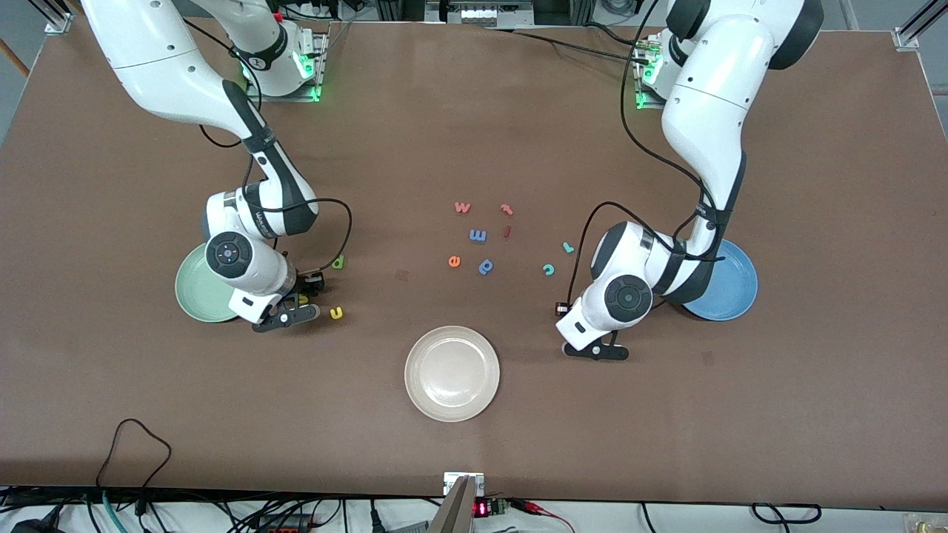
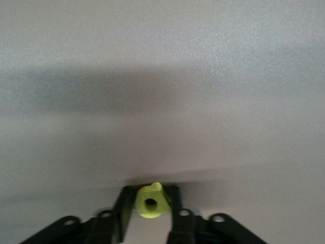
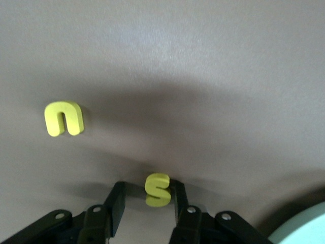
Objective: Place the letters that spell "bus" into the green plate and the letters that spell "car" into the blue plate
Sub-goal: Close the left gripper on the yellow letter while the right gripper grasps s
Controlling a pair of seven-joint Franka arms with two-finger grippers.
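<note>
My right gripper point(image 1: 296, 309) point(image 3: 149, 185) is low over the table beside the green plate point(image 1: 194, 287) point(image 3: 304, 230), partly covering it. Its jaws are open around the yellow "s" point(image 1: 302, 299) point(image 3: 157, 189), which rests against one finger with a gap to the other. The yellow "u" point(image 1: 336, 313) point(image 3: 64, 118) lies just beside it, and the olive-green "d" point(image 1: 338, 262) a little farther from the front camera. My left gripper point(image 1: 595, 353) point(image 2: 151, 195) is down at the table near the blue plate point(image 1: 729, 287), closing on the yellow "a" point(image 2: 150, 203). The teal "c" point(image 1: 548, 269) and teal "r" point(image 1: 568, 247) lie nearby.
A cream-white plate point(image 1: 452, 374) sits near the table's front middle. In the middle lie a red "w" point(image 1: 462, 208), two more red letters point(image 1: 506, 209), a blue "m" point(image 1: 478, 235), an orange "e" point(image 1: 454, 260) and a blue "p" point(image 1: 486, 266).
</note>
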